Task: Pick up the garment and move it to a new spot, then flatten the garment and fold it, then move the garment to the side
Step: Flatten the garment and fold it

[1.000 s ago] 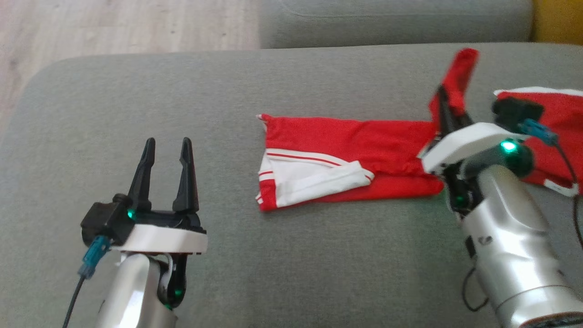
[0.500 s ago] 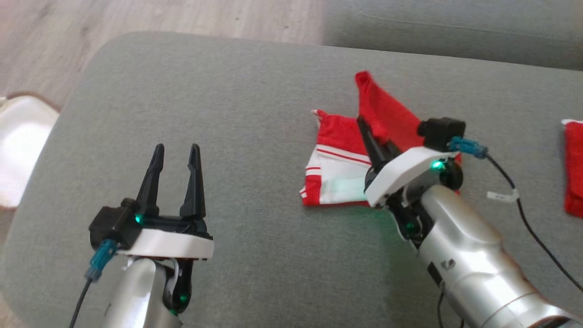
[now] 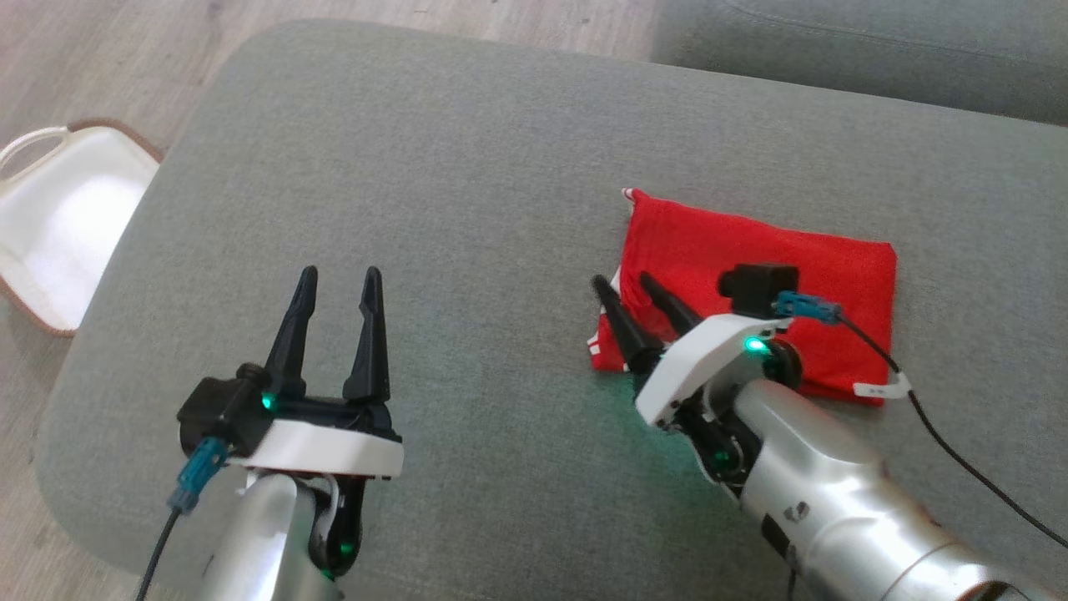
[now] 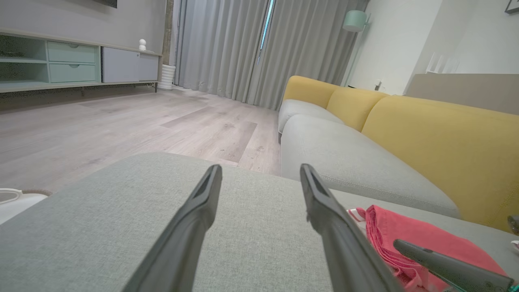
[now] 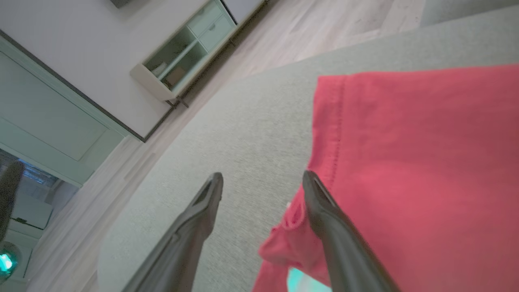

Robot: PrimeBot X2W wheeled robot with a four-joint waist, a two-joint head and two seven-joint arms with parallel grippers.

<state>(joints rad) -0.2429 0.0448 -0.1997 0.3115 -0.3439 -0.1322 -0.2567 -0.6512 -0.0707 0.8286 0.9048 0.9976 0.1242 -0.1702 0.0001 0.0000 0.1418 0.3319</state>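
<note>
Nearest us, at 7 o'clock in the head view, our left gripper (image 3: 340, 275) hovers with its fingers spread and empty. At 4 o'clock our right gripper (image 3: 622, 281) is parted too, grasping nothing, straddling the left edge of the folded red garment (image 3: 751, 242). The garment lies flat at 3 o'clock on the grey cushion (image 3: 467, 167). A white basket (image 3: 58, 209) sits at 9 o'clock.

A home living room: grey-and-yellow sofa (image 4: 365, 158), long curtains (image 4: 227, 48), low sideboard (image 4: 73, 65), wooden floor (image 4: 142, 125).
</note>
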